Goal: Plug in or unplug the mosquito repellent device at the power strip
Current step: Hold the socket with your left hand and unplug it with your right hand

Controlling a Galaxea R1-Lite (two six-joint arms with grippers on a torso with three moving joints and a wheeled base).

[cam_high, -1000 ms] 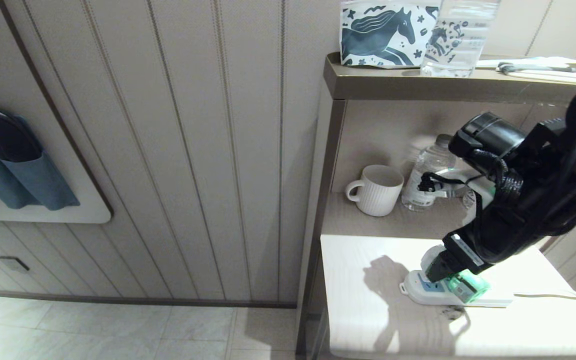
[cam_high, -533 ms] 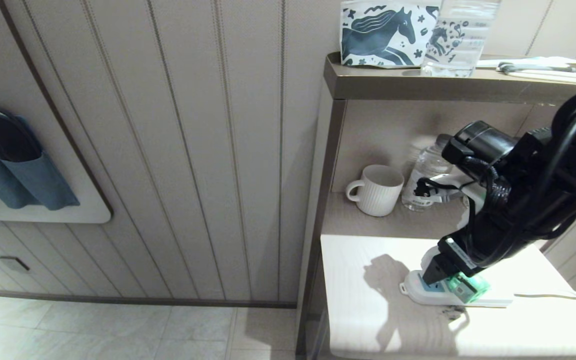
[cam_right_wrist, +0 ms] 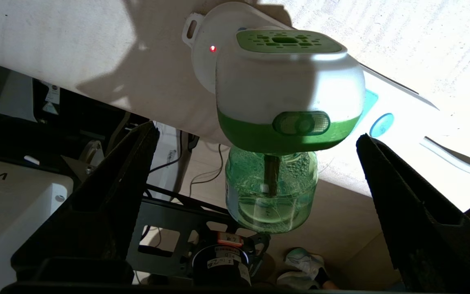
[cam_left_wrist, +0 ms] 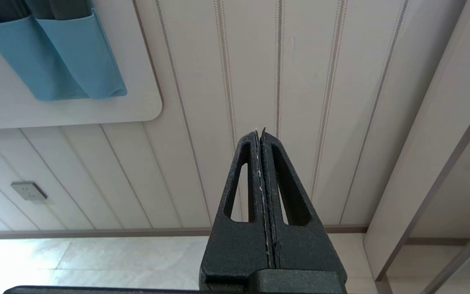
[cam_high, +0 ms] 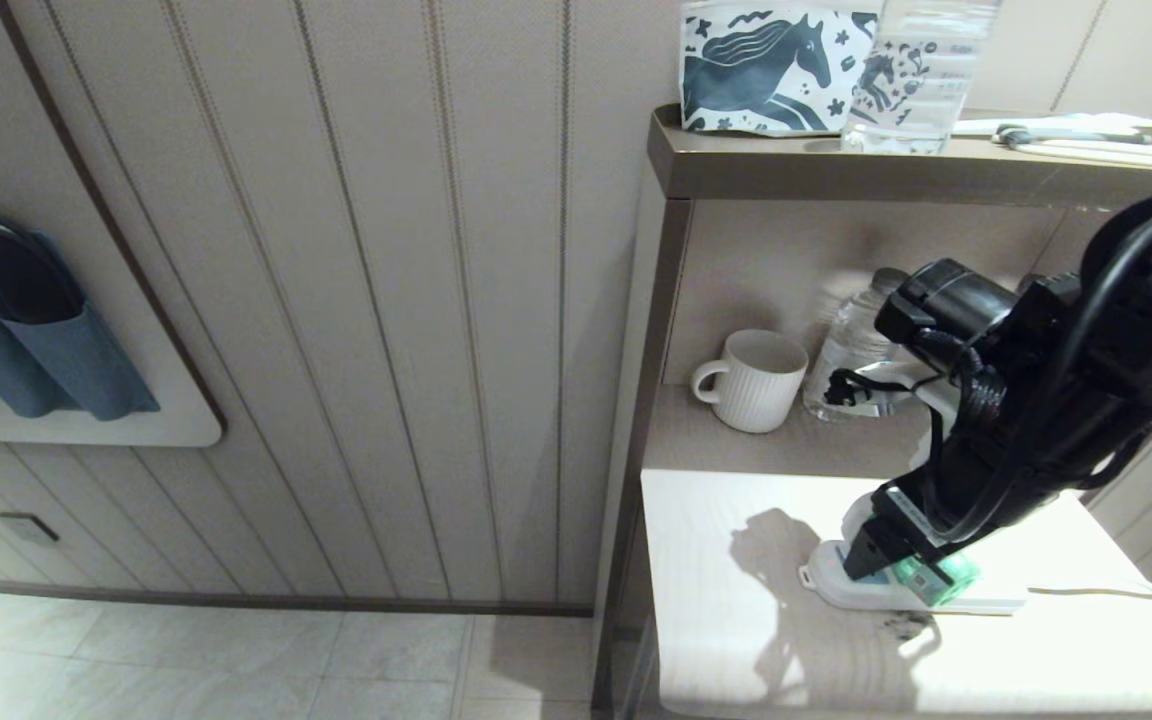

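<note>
Sitting on white table (cam_high: 736,600), right of panelled wall (cam_high: 386,300): strip (cam_high: 836,590) w/ device (cam_right_wrist: 288,94) plugged in near its left end. Right gripper (cam_high: 871,560) over device, fingers apart, not touching; arm lower than 1 s ago. Left gripper (cam_left_wrist: 262,139) shut, facing wall.

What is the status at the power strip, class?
Right gripper open around mosquito repellent device, not gripping. Device plugged into power strip. Left gripper shut, parked. Nothing blocking.
</note>
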